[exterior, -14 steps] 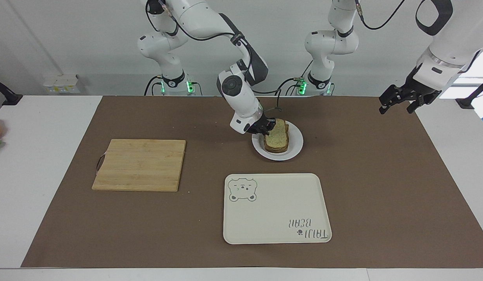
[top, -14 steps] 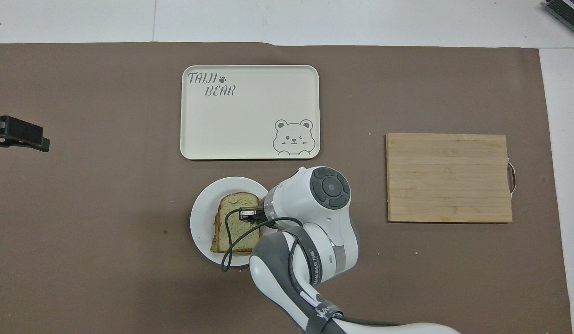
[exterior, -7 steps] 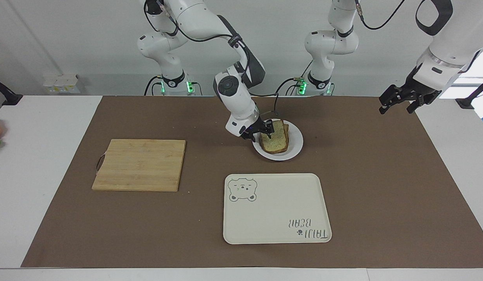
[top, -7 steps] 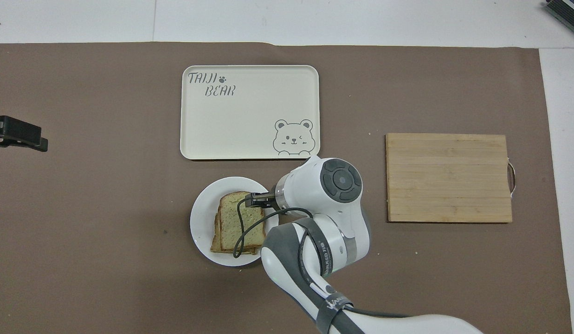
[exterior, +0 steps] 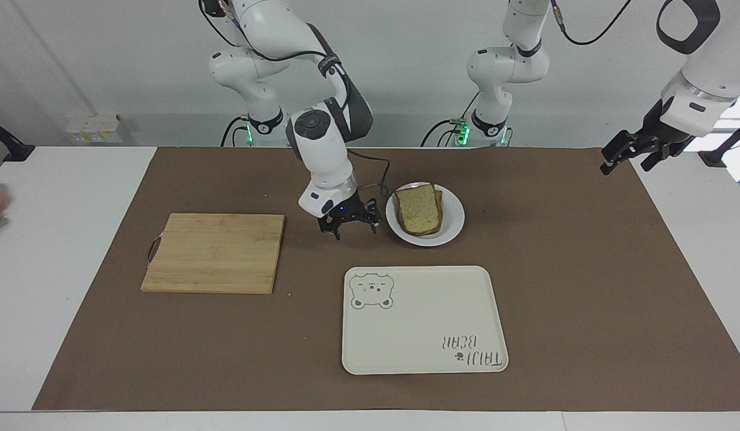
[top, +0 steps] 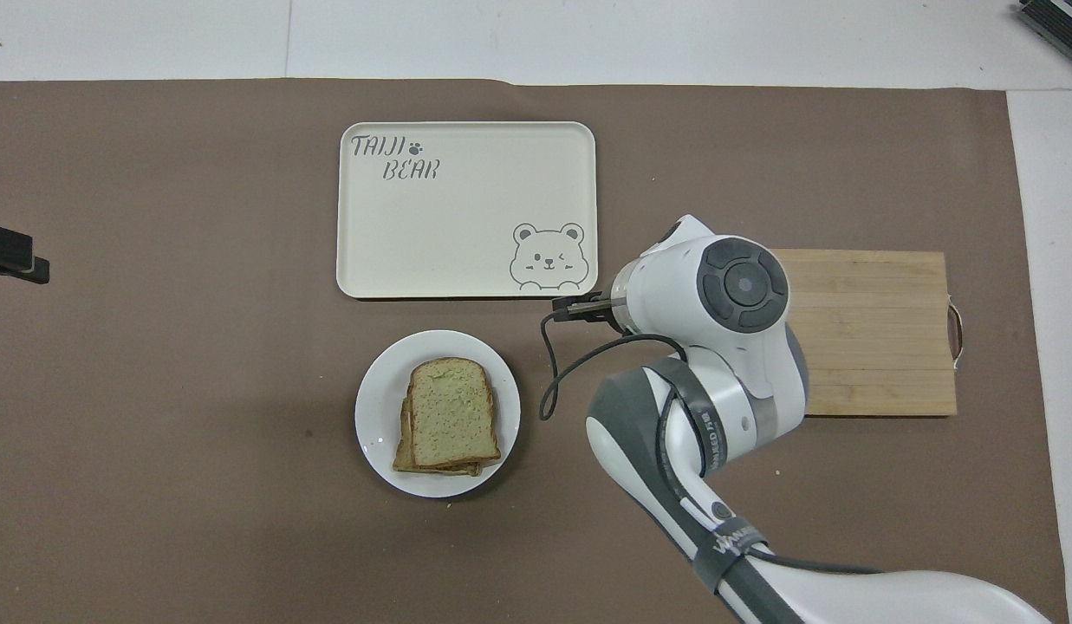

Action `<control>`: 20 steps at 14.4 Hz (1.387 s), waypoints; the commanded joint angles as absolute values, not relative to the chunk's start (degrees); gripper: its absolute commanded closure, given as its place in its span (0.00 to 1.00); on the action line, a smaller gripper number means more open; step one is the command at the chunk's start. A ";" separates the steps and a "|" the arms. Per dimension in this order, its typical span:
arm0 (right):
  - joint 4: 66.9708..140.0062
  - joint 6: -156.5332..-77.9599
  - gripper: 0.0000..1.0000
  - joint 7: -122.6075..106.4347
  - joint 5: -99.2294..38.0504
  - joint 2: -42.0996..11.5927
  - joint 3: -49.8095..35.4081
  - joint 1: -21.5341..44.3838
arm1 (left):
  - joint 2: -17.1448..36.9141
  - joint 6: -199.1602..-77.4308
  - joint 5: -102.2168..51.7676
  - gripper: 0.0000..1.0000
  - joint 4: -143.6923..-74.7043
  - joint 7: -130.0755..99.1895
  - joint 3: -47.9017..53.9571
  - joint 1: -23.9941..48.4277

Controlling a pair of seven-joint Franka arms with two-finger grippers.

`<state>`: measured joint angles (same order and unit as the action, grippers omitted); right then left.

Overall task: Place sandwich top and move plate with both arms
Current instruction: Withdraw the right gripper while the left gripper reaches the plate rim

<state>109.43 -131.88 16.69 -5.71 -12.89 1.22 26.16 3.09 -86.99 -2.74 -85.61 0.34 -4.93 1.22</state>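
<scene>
Your right gripper (exterior: 354, 226) hangs jaws wide and empty over the brown mat (exterior: 585, 269), between the plate (exterior: 453, 230) and the cutting board (exterior: 214, 251). Your left gripper (exterior: 639, 157) waits raised, jaws open, over the mat's edge at its own end. The sandwich top (top: 453, 412) lies flat on the stack on the plate, nearer you than the tray (top: 466, 243), rounded end pointing away from the robots
</scene>
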 commanded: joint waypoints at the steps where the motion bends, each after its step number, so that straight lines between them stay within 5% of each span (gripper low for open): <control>1: 106.45 -124.48 0.00 16.61 -0.36 -9.94 0.44 22.60 | 1.58 -87.63 -2.64 0.00 -87.71 0.71 -4.13 3.06; 8: 104.41 -114.97 0.00 16.35 0.18 -1.95 0.70 14.78 | 0.36 -90.60 -2.81 0.00 -92.79 -0.09 -4.04 9.57; 20: 88.78 -92.74 0.00 9.14 2.20 1.32 1.23 4.40 | -7.73 -118.46 -14.49 0.00 -124.69 6.77 -3.87 15.36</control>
<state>92.08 -96.19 10.50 1.25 2.07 1.71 6.07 -4.12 -113.46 -12.06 -118.03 5.30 -3.01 12.48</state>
